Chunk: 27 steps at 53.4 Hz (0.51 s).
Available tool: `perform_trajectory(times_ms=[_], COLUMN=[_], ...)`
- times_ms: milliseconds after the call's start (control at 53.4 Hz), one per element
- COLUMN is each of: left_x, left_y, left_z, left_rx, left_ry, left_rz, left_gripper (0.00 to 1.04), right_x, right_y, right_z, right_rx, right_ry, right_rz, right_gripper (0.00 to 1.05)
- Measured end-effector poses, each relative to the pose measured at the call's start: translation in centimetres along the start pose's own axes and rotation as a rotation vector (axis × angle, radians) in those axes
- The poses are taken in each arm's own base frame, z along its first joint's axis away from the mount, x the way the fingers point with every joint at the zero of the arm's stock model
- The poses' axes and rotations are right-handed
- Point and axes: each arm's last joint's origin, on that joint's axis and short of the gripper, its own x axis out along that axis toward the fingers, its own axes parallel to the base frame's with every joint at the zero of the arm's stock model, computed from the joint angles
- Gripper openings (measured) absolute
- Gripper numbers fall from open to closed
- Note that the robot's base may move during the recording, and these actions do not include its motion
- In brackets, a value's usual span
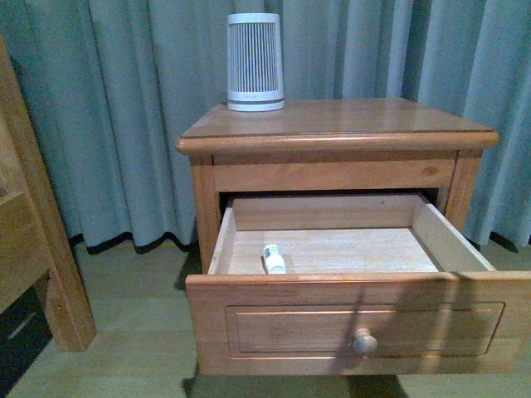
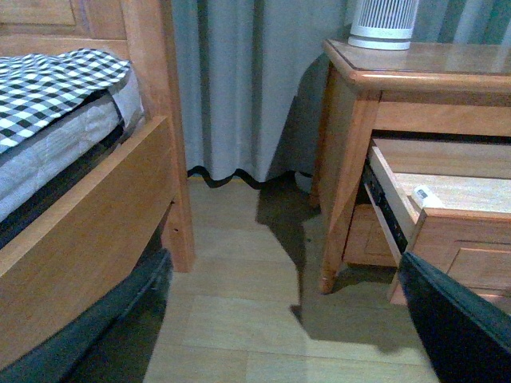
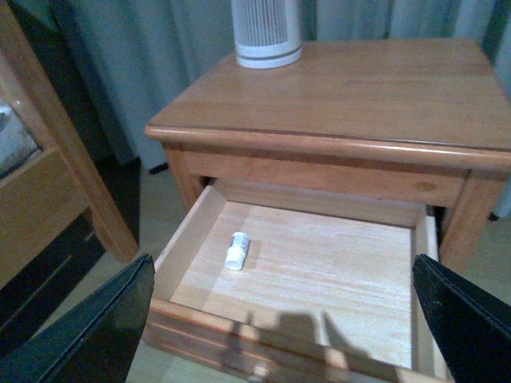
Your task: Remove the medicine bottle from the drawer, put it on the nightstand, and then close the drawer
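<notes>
Medicine bottle (image 1: 274,259) lies in open drawer (image 1: 282,327), long axis front-to-back; left fingers (image 2: 459,323), right fingers (image 3: 467,319) spread empty.

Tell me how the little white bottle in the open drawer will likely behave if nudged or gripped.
The medicine bottle lies on its side on the bare drawer floor, so a sideways push would probably roll it. Tiny and plastic-looking, it is likely light and stiff. Its smooth round body might slip in a pinch.
</notes>
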Motion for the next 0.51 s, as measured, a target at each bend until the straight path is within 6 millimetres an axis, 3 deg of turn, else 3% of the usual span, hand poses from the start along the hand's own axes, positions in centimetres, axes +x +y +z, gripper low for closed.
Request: perform_trajectory(times_ms=[56, 150, 262, 412, 506], left_x=[0.0, 0.0, 0.0, 0.0, 0.0], left_y=[0.0, 0.0, 0.0, 0.0, 0.0], left_z=[0.0, 0.0, 0.0, 0.0, 0.0], left_rx=[0.001, 0.002, 0.002, 0.002, 0.002], left_ry=[0.000, 0.000, 0.000, 0.000, 0.000], left_rz=[0.000, 0.000, 0.000, 0.000, 0.000], left_gripper=[1.00, 0.98, 0.98, 0.98, 0.98], right_x=[2.9, 8.0, 15.7, 21.7, 24.4], right_y=[0.4, 1.1, 2.0, 3.2, 4.1], right_z=[0.8, 1.1, -1.1, -4.4, -6.0], right_rx=[-0.027, -0.058, -0.072, -0.079, -0.094], right_ry=[0.031, 0.107, 0.273, 0.417, 0.459], right_rz=[0.005, -0.005, -0.047, -0.070, -0.069], right_gripper=[0.98, 0.98, 0.98, 0.98, 0.98])
